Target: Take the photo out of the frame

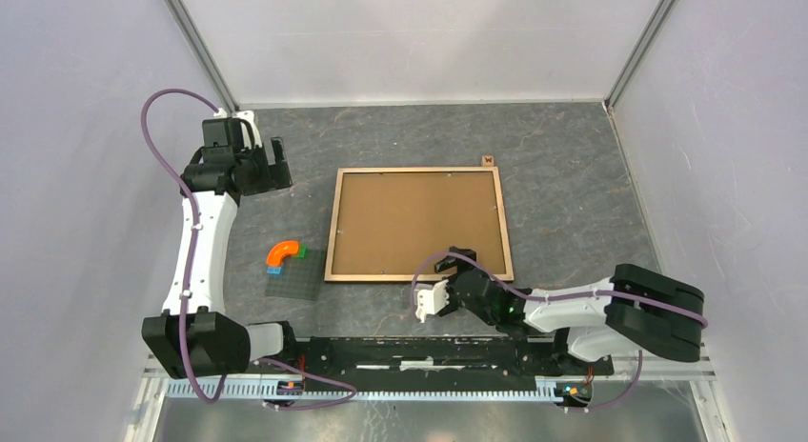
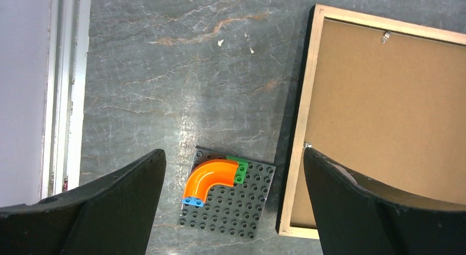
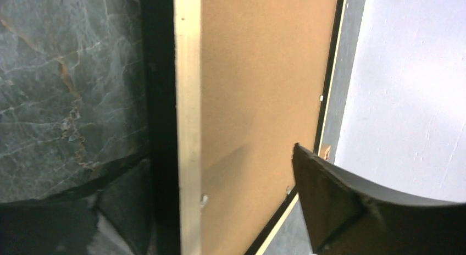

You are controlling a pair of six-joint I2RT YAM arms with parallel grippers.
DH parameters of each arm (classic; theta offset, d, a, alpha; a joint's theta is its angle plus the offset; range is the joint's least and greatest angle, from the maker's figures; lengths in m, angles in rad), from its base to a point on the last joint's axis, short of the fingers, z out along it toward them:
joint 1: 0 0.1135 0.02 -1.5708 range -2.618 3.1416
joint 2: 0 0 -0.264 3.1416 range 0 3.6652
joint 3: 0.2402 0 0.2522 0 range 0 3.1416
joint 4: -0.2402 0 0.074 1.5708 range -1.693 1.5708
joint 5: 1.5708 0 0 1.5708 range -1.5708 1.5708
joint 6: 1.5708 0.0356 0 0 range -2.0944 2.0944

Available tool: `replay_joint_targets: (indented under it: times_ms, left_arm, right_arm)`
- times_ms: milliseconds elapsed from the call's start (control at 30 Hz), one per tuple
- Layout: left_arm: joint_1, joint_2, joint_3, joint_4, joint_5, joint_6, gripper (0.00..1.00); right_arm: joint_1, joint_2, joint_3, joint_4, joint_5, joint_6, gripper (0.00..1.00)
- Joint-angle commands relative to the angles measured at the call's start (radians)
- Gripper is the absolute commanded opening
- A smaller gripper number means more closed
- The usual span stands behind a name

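Shows, nearest the arm bases, the right claw (image 1: 455, 267) (image 3: 209, 175) with its black fingers (image 3: 351, 211) spread wide, gripping nothing. Sets the near edge of a large rectangular picture frame (image 1: 419, 223) (image 3: 264, 73) between those fingers: one finger over the brown fibreboard back, the other off the pale wood rim, over the grey marbled tabletop (image 1: 572, 175). Cannot tell whether either finger touches the frame. Puts the frame flat, back side up, reaching away from this claw.

Shows, left of the right claw and just beside the frame's near left corner, a small dark grey studded baseplate (image 1: 291, 284) (image 2: 228, 203). Has on it an orange curved brick (image 1: 282, 253) (image 2: 209, 178) with a green and a blue brick at its ends.

Shows, farthest, the left claw (image 1: 281, 166) (image 2: 233, 153) high above the tabletop, fingers fully apart, empty. Places the baseplate below this claw's gap and the frame's left edge under one finger, well apart from it.
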Motion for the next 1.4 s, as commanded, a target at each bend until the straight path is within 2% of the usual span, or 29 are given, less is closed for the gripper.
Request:
replay_joint_targets:
  times_ms: [0, 200, 300, 467, 600, 667, 767, 833, 1033, 1367]
  left_arm:
    - [0.004, -0.014, -0.004, 0.028, 0.058, 0.057, 1.0]
    - [0.004, -0.002, -0.001, 0.021, 0.143, 0.126, 1.0]
    - [0.004, 0.017, 0.013, -0.007, 0.206, 0.187, 1.0]
    - [-0.018, 0.033, 0.002, -0.11, 0.372, 0.38, 1.0]
    - [-0.065, 0.006, -0.072, -0.148, 0.393, 0.48, 1.0]
    - [-0.084, -0.004, -0.103, -0.148, 0.381, 0.498, 1.0]
    - [-0.171, -0.002, -0.12, -0.149, 0.351, 0.515, 1.0]
    - [-0.203, 0.01, -0.116, -0.144, 0.335, 0.514, 1.0]
    - [-0.229, 0.061, -0.069, -0.136, 0.327, 0.499, 1.0]
    - [-0.259, 0.078, -0.085, -0.106, 0.324, 0.435, 1.0]
  right_arm:
    - [-0.002, -0.062, 0.092, -0.258, -0.113, 0.071, 0.98]
    - [-0.07, -0.145, 0.275, -0.618, -0.406, 0.113, 0.98]
    - [-0.177, -0.142, 0.38, -0.785, -0.54, 0.112, 0.98]
    - [-0.399, -0.179, 0.509, -1.074, -0.71, 0.054, 0.98]
    - [-0.579, -0.264, 0.499, -1.317, -0.756, -0.104, 0.98]
    - [-0.696, -0.304, 0.443, -1.372, -0.725, -0.242, 0.98]
    - [-0.899, -0.305, 0.405, -1.478, -0.73, -0.441, 0.94]
    - [-0.957, -0.29, 0.4, -1.54, -0.734, -0.52, 0.92]
    - [-0.964, -0.286, 0.352, -1.57, -0.779, -0.578, 0.84]
    - [-0.897, -0.2, 0.257, -1.405, -0.775, -0.528, 0.67]
